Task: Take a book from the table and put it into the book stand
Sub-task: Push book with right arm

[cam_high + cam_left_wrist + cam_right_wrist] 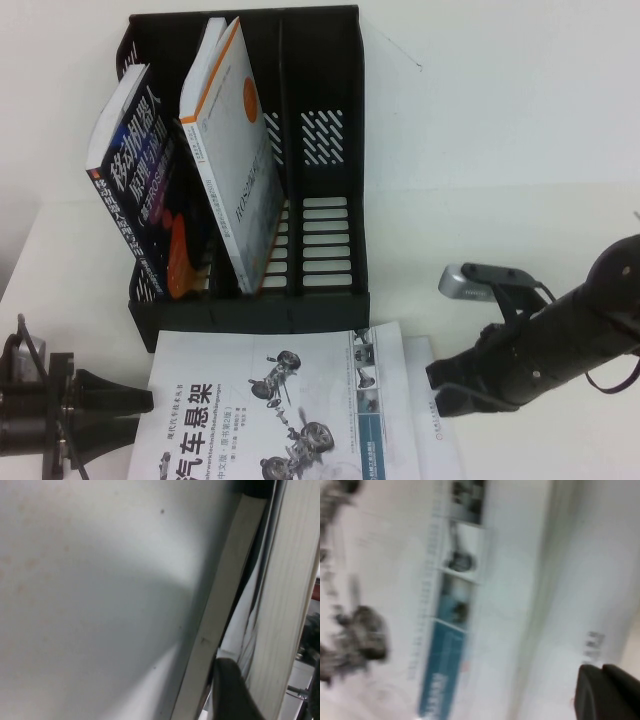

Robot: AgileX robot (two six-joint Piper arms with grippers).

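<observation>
The book (290, 410), white with grey car parts and a black title, lies flat on another white book just in front of the black book stand (260, 312). My left gripper (143, 415) is at the book's left edge, fingers apart and tips against it. In the left wrist view a pale page edge (290, 580) shows between the two dark fingers (230, 690). My right gripper (440, 380) is at the book's right edge. Its fingertips (590, 695) are together, moving over the white cover (445, 630) beside the teal strip.
Two books stand tilted in the stand: a dark-covered one (135, 180) in the left compartment and a white one with an orange corner (235, 170) in the middle. The right compartment (325, 220) holds nothing. A wall rises behind the stand.
</observation>
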